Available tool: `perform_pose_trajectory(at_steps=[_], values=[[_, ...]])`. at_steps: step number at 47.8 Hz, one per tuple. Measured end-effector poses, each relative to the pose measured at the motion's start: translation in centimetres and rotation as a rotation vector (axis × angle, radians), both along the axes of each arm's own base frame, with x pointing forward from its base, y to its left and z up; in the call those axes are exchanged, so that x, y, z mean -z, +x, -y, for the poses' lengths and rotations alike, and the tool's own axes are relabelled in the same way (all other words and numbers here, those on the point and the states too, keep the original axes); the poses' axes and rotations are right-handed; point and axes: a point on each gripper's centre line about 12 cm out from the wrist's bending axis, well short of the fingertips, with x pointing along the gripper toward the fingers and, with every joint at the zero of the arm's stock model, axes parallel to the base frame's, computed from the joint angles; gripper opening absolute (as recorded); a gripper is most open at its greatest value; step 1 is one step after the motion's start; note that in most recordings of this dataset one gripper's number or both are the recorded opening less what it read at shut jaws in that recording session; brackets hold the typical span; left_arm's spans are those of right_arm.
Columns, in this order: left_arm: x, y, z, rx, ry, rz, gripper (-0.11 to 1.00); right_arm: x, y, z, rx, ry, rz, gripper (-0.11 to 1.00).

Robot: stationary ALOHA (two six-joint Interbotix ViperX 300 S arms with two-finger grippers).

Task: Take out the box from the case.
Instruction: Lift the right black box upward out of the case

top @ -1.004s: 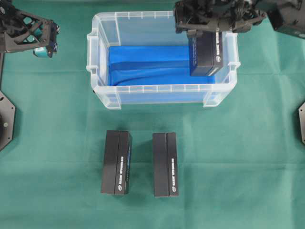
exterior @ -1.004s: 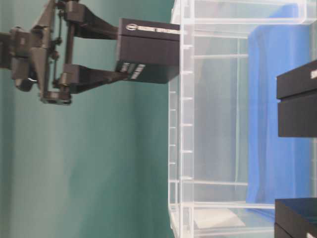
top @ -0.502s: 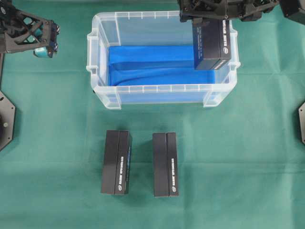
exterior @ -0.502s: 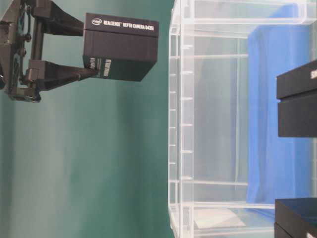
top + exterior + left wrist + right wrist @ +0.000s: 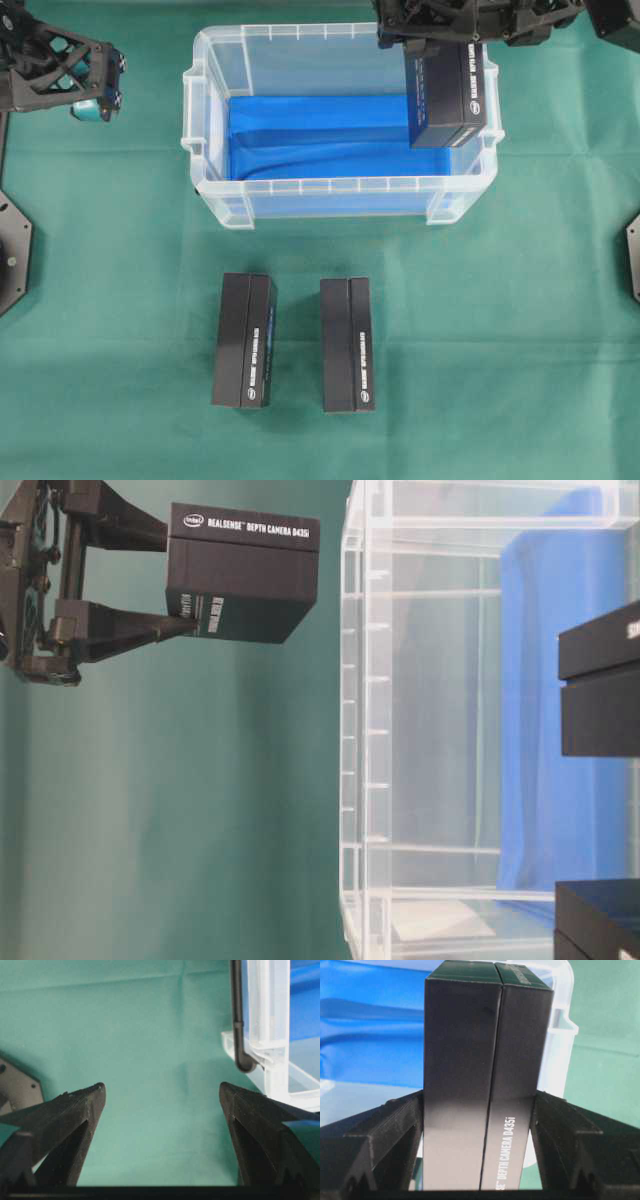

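Observation:
The box [image 5: 448, 95] is black with white lettering. My right gripper [image 5: 445, 40] is shut on it, and it hangs over the right end of the case [image 5: 340, 185], a clear plastic bin with a blue lining. In the table-level view the box [image 5: 243, 585] is wholly clear of the case rim [image 5: 365, 730], held by the right gripper [image 5: 180, 580]. In the right wrist view both fingers press the box [image 5: 487, 1075] on its sides, gripper [image 5: 480, 1095]. My left gripper [image 5: 95, 85] is open and empty at the far left, gripper [image 5: 162, 1087] over green cloth beside the case [image 5: 270, 1035].
Two more black boxes lie side by side on the green cloth in front of the case, one on the left [image 5: 245, 340] and one on the right [image 5: 347, 343]. Arm bases sit at the left and right table edges.
My right gripper has lifted the box a little, from about the rim of the case to clear above it, and it has held almost still for the last half second. The left arm has not moved.

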Motion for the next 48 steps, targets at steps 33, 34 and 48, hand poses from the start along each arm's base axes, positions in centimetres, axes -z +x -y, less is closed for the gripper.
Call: perform_pose_trajectory(at_steps=[33,34,48], values=[[0.0,0.0,0.0,0.002,0.000,0.001,0.95,-0.1,0.0,0.0,0.001,-0.003,0.001,0.67],[0.0,0.0,0.0,0.002,0.000,0.000,0.95,0.0,0.0,0.0,-0.001,-0.003,-0.001,0.67],[0.0,0.0,0.0,0.003,0.000,0.000,0.95,0.0,0.3,-1.0,-0.021,-0.003,0.000,0.67]])
